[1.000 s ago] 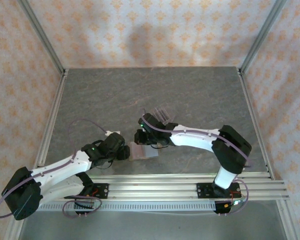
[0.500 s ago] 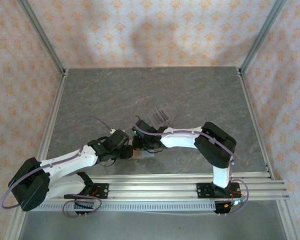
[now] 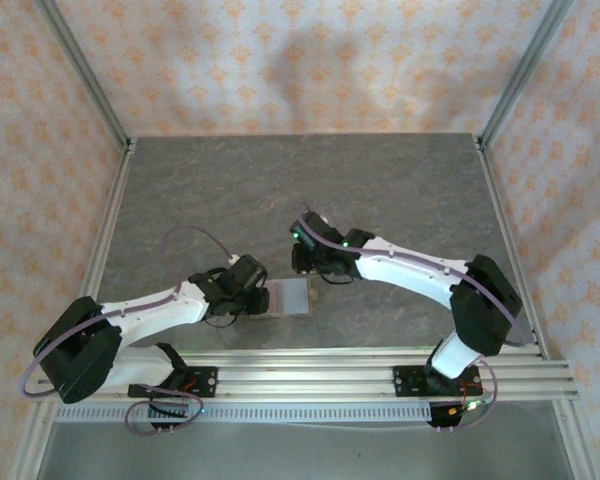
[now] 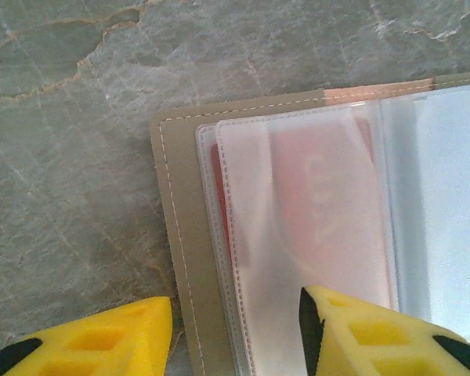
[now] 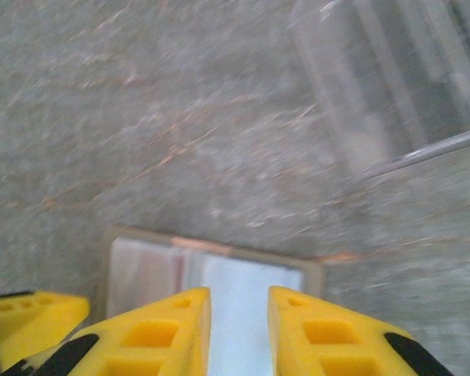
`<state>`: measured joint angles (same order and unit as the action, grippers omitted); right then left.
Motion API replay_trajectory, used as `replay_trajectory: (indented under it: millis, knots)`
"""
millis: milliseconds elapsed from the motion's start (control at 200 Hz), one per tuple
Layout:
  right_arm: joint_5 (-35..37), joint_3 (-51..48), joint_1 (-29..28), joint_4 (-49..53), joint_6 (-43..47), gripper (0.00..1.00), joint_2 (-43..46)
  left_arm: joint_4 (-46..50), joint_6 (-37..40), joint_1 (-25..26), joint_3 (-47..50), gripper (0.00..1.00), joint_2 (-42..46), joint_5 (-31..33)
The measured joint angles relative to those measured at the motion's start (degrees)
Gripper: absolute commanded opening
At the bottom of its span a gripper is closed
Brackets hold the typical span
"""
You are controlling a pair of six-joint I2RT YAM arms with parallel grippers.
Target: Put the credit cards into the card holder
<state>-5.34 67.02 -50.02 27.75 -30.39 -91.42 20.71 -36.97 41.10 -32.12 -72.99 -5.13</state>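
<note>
Thinness rules the handling here. From the top camera, the small flat brown leather-like card holder (image 3: 292, 297) lies opened out on the grey stone-patterned counter (image 3: 230, 190), near the front rail and between the two arms. The left gripper (image 3: 252, 300) sits at its left edge, and the right gripper (image 3: 315, 268) hangs just beyond its far edge.

At the left wrist, the holder's stitched tan cover (image 4: 180, 235) lies flat with a stack of clear plastic sleeves (image 4: 313, 219) on top. A reddish rectangle (image 4: 321, 211) shows through one sleeve; whether it is a credit card already seated or the lining, I cannot tell. The left gripper (image 4: 236, 301) stands apart with nothing clamped, one finger over bare counter and the other over the sleeves. I judge the sleeves limp, slick and light, likely to lift or slide, so pinning the cover near its stitched edge looks the safest hold.

At the right wrist, the right gripper (image 5: 239, 296) is only slightly parted and empty, above the holder (image 5: 141, 266), with a clear slotted plastic stand (image 5: 392, 102) further off. A credit card should be stiff, thin and slippery, so it is best pinched across a short edge.
</note>
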Motion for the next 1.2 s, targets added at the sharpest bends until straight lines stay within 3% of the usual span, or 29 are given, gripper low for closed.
replay_trajectory:
  millis: [265,791,1201]
  knots:
    - [7.80,11.80,8.11,10.05,7.15,0.29,-2.10,-3.02,-0.09,0.00,0.57,0.36,-1.68,-0.24]
    - [16.09,41.79,9.01,24.15,18.27,0.24,-27.02,-7.21,-2.19,2.03,1.53,0.35,-2.45,-0.42]
    - [18.16,42.18,10.23,28.87,19.12,0.25,-30.05,-7.78,-2.19,2.03,1.84,0.35,-2.43,-0.42]
